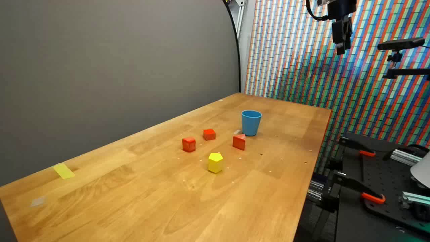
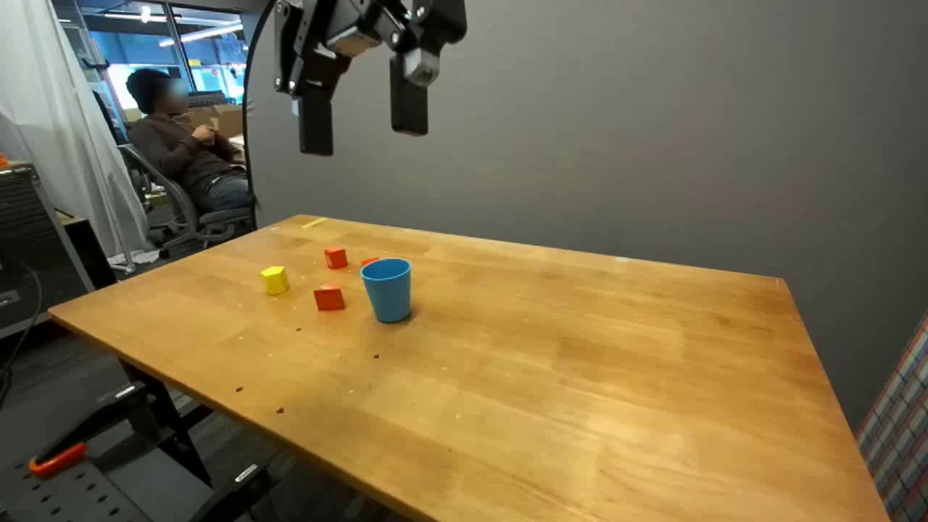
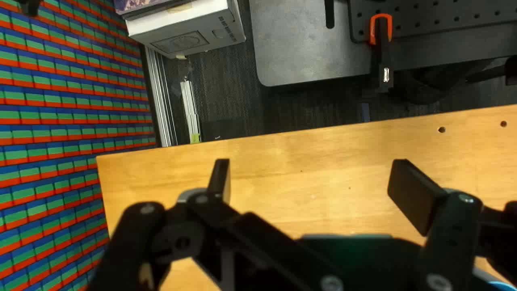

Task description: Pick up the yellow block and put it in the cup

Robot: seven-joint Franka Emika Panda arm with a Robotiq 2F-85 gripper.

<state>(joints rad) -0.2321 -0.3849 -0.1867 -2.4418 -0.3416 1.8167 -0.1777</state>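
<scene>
Three red blocks (image 1: pixel 188 145), one yellow block (image 1: pixel 215 164) and one blue cup (image 1: pixel 251 124) on a wooden table (image 2: pixel 616 377) of light plank pattern, dotted with pale specks and, toward the long edge by a black perforated plate (image 1: pixel 396 174), dark holes (image 2: pixel 280 410). Orange-tipped clamps (image 1: pixel 361 189) by the plate.

Yellow block upright on bare wood, pentagonal face up, apart from the cup and nearer than it to the short edge on the side of a white curtain (image 2: pixel 94 138). Cup upright between the two long edges. One red block near it; the other two set toward the long edge along a grey backdrop (image 1: pixel 117 67), one of them partly hidden behind the cup in an exterior view. Flat yellow strip (image 1: pixel 63 170) near the corner of backdrop edge and curtain-side short edge; pale patch (image 1: pixel 38 201) close to that same short edge.

Gripper (image 2: pixel 363 129) high over the table, fingers (image 2: pixel 316 125) wide apart, with backdrop between them in an exterior view and wood between them in the wrist view.

Across the opposite short edge, a striped wall (image 1: pixel 289 70). In the wrist view, a white box (image 3: pixel 181 36) with print past the adjoining corner on the plate side. Past the curtain-side end, a person (image 2: pixel 174 148) with blurred face, seated in a grey office chair (image 2: pixel 181 206), in front of glass panes (image 2: pixel 210 51).
</scene>
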